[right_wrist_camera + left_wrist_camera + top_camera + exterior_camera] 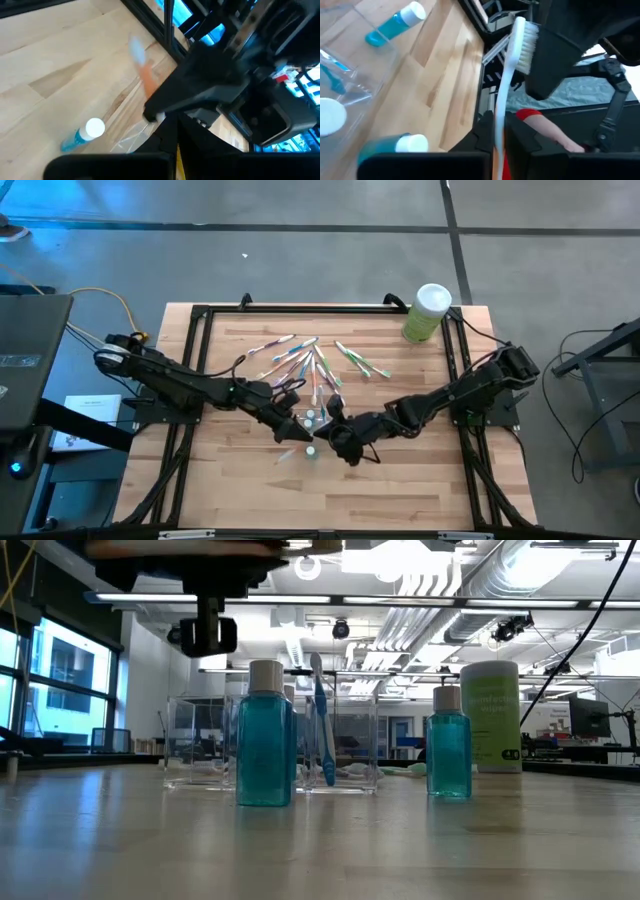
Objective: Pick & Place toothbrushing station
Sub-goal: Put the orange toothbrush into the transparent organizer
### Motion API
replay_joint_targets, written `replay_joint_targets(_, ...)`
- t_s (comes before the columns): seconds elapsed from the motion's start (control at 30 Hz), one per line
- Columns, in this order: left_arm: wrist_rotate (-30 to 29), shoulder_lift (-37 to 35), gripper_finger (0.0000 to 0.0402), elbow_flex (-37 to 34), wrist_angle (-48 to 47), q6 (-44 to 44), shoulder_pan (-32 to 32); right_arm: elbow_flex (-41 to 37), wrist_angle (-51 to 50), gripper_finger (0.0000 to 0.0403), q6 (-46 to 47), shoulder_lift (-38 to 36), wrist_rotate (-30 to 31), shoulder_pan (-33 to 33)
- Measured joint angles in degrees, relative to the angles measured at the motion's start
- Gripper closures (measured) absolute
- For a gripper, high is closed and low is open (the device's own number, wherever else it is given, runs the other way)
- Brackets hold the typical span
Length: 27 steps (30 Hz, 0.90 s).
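Note:
A clear holder (pixel 345 745) stands mid-table with a blue toothbrush (pixel 322 730) upright in it. Two teal white-capped bottles (pixel 265 740) (pixel 448 750) stand upright near it. Several pastel toothbrushes (pixel 305 360) lie loose on the table beyond it. My left gripper (pixel 298 428) is by the holder, shut on a white toothbrush with an orange handle (pixel 507 85). My right gripper (pixel 338 440) is close against the left one, its fingers together with a thin yellow sliver (pixel 177 157) between them. I cannot tell what the sliver is. My left gripper pinches the white toothbrush by its handle (pixel 496 142) between its two fingers. The brush runs forward along the fingers, its bristle head (pixel 526 42) at the free end, lifted clear of the table. My right gripper has only the yellow sliver (pixel 177 152) showing between its fingers. The rest is hidden.
A tall green canister with a white lid (pixel 428 312) stands at the far right of the table. The black frame rails (pixel 200 370) run along the table's edges. Bare wood lies toward the near edge (pixel 330 500).

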Motion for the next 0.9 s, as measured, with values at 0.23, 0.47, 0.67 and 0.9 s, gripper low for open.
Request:
replay_joint_targets(0.23,-1.21,0.08,0.0388,-0.02,0.18,1.69,-0.02,0.00,0.09,0.0401,-0.02,0.00,0.19,0.00)
replay_joint_targets(0.47,-1.21,0.08,0.0389,-0.02,0.51,2.16,-0.02,0.00,1.47,0.0395,0.48,0.00,1.46,0.06)
replay_joint_targets(0.67,-1.07,0.07,0.0391,-0.02,0.53,2.79,-0.07,-0.02,3.61,0.0341,1.81,0.00,9.60,2.00)
replay_joint_targets(0.9,-2.10,-0.34,0.0391,0.00,0.40,5.53,-0.07,-0.07,6.56,0.0227,4.72,-0.35,23.76,6.41)
